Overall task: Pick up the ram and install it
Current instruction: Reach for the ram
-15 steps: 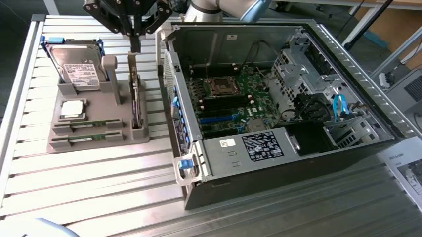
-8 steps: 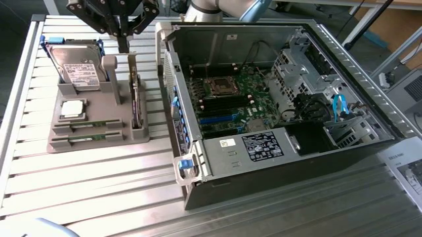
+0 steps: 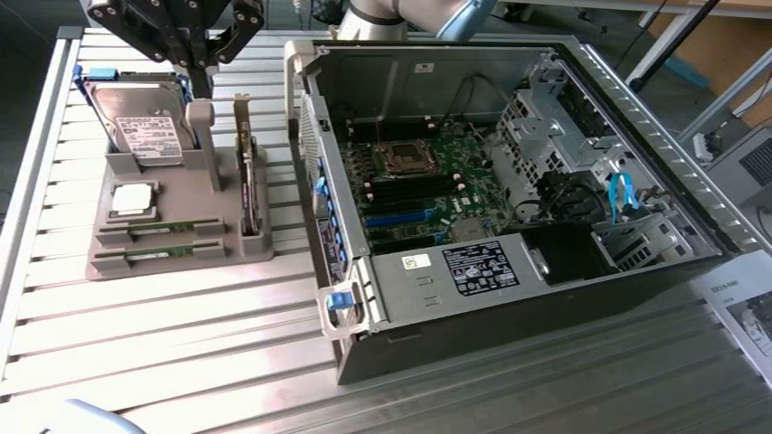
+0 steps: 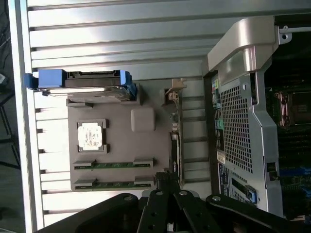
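Two ram sticks, thin and green, lie side by side in slots at the front of a grey holder. The second stick is the one nearer the holder's edge. My gripper hangs high above the right side of the holder, near the expansion card. Its fingers are shut together with nothing between them, well clear of both sticks. The open computer case lies at the exterior view's right, with its motherboard and memory slots exposed.
The holder also carries a square silver processor and an upright dark expansion card beside a grey post. All of it rests on a ribbed metal table. A paper sheet lies at the exterior view's right.
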